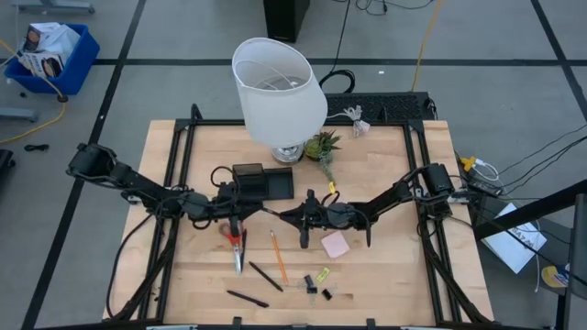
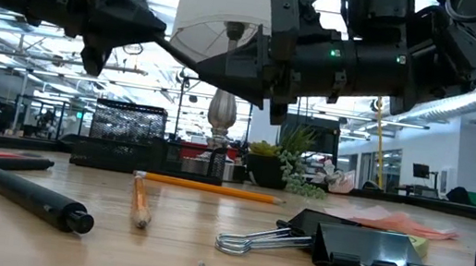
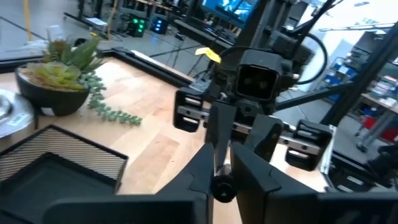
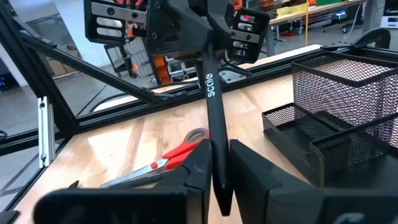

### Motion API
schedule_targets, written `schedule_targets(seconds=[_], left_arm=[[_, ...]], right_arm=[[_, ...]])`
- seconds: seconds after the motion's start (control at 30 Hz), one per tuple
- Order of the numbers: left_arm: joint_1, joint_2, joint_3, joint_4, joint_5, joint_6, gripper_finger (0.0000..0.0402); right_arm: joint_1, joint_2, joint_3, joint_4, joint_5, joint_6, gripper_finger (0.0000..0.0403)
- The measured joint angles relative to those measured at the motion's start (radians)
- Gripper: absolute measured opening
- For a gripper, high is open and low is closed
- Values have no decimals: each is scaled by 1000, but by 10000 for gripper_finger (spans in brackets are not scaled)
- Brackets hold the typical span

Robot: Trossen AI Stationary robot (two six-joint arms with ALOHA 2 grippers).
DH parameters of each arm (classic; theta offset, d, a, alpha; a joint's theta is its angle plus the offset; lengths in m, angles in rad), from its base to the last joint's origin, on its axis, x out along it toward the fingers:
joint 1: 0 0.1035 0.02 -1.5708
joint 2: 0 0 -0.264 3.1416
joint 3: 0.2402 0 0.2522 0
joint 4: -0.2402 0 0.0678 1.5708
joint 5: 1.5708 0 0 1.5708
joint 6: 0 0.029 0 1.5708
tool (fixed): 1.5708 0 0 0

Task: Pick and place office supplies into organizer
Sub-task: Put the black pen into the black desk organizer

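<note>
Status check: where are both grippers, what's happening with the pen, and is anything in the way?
Left gripper and right gripper both clamp one black pen in mid-air. Mesh organizer sits just behind them. Scissors lie below; nothing blocks the path.

— What does the wooden surface carry?

— The organizer, a lamp and a potted plant beyond the jaws. The scissors lie below the left jaws, and the pink pad below the right.

— And nearer?

— An orange pencil, two black pens, the yellow-green piece and black clips.
</note>
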Motion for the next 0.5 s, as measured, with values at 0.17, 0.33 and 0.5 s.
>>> schedule_targets(seconds=[0.17, 0.33, 0.5], left_arm=[[2, -8, 0, 38, 49, 47, 36], [1, -8, -1, 24, 28, 58, 55], [1, -8, -1, 19, 28, 57, 35]], right_arm=[[2, 0, 0, 10, 36, 2, 56], [0, 0, 0, 4, 50, -28, 58], [0, 0, 0, 1, 52, -49, 58]])
